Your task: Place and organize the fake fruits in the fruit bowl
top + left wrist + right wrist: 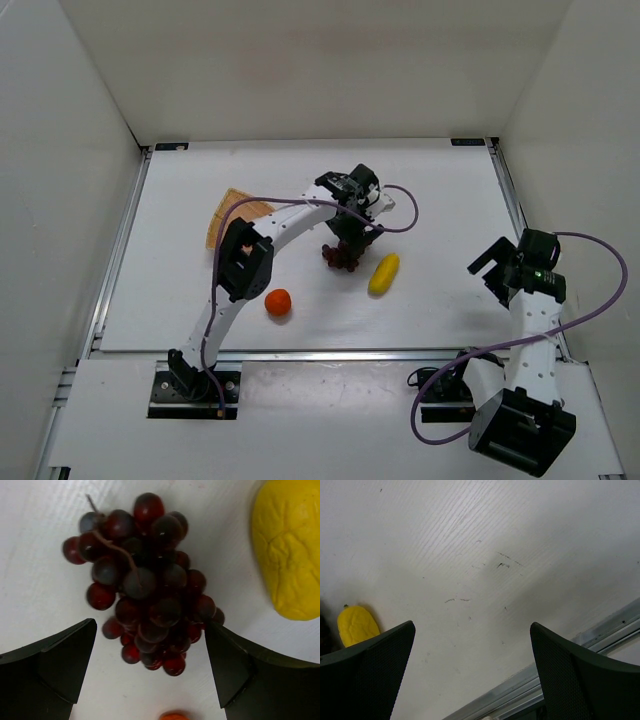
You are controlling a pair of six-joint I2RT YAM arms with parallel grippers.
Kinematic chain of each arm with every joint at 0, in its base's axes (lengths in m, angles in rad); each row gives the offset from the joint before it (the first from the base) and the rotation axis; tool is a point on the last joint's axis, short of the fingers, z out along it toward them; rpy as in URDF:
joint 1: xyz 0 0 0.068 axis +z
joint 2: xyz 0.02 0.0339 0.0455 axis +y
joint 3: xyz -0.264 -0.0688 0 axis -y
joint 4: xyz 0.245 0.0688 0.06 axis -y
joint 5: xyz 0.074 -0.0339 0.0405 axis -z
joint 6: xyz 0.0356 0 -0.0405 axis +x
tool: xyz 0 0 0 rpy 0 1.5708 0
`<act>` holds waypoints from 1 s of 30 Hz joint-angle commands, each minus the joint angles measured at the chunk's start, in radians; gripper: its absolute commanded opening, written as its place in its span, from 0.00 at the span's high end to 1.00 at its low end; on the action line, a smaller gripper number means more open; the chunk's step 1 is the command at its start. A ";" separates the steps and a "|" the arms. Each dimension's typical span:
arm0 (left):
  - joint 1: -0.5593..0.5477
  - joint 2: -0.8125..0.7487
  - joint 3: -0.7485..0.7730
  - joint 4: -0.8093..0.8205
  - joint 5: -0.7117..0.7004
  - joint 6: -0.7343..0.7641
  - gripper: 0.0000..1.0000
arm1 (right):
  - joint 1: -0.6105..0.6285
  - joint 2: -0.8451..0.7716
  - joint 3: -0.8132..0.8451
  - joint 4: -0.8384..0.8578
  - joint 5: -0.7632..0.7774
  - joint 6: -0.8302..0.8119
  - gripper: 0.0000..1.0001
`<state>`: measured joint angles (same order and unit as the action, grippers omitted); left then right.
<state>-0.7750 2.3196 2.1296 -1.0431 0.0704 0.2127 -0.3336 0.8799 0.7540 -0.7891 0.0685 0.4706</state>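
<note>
The dark purple-red grape bunch lies on the white table; in the left wrist view the bunch lies between and just beyond my open fingers. My left gripper hovers right over it, jaws wide apart, the right fingertip touching or nearly touching the bunch. The yellow lemon-like fruit lies just right of the grapes and shows in both wrist views. The orange sits nearer the arm bases. The tan woven bowl is at the left, partly hidden by my left arm. My right gripper is open and empty at the right.
A metal rail runs along the table's near edge under the right gripper. White walls enclose the table on three sides. A purple cable loops from the left wrist above the grapes.
</note>
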 commanded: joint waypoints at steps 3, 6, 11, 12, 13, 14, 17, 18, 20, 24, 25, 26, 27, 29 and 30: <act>-0.001 0.024 -0.002 -0.006 0.058 -0.061 0.00 | -0.004 -0.013 -0.016 -0.006 0.007 -0.021 0.00; -0.001 0.038 -0.011 -0.017 0.058 -0.061 0.00 | -0.004 -0.003 -0.007 -0.006 0.007 -0.021 0.00; -0.001 0.047 -0.031 -0.037 0.077 -0.029 0.33 | -0.004 -0.002 0.002 -0.006 -0.004 -0.012 0.00; -0.001 0.047 -0.042 -0.049 0.077 -0.029 0.40 | -0.004 -0.002 0.002 -0.006 -0.004 -0.012 0.00; -0.001 0.038 -0.042 -0.049 0.077 -0.029 0.48 | -0.004 -0.002 0.002 -0.006 -0.013 -0.012 0.00; -0.001 0.038 -0.051 -0.060 0.077 -0.019 0.57 | -0.004 -0.002 0.002 -0.006 -0.013 -0.003 0.00; -0.001 -0.017 -0.060 -0.060 0.031 -0.019 0.90 | -0.004 0.007 0.002 0.004 -0.026 0.006 0.00; -0.001 -0.037 -0.060 -0.060 0.016 -0.010 0.90 | -0.004 0.007 0.002 0.004 -0.038 0.007 0.00; 0.008 -0.107 -0.060 -0.060 -0.010 -0.001 0.90 | -0.004 0.007 0.002 0.014 -0.052 0.016 0.00; 0.042 -0.261 -0.036 -0.060 -0.033 -0.001 0.90 | 0.008 0.007 -0.033 0.060 -0.146 0.043 0.00; 0.052 -0.291 -0.024 -0.049 -0.044 -0.001 0.90 | 0.018 0.007 -0.054 0.076 -0.173 0.043 0.00; 0.065 -0.351 -0.023 -0.035 -0.059 -0.001 0.90 | 0.031 -0.002 -0.064 0.103 -0.189 0.055 0.00; 0.094 -0.379 -0.023 -0.026 -0.104 -0.001 0.90 | 0.078 -0.002 -0.064 0.116 -0.190 0.074 0.00; 0.129 -0.431 -0.055 0.003 -0.156 -0.001 0.90 | 0.149 -0.002 -0.074 0.125 -0.159 0.095 0.00; 0.172 -0.480 -0.075 0.012 -0.199 0.008 0.90 | 0.235 0.025 -0.065 0.134 -0.129 0.117 0.00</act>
<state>-0.6872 2.0315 2.0624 -1.0786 -0.0006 0.2043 -0.2131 0.8898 0.6853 -0.7170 -0.0475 0.5396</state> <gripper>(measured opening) 0.341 0.996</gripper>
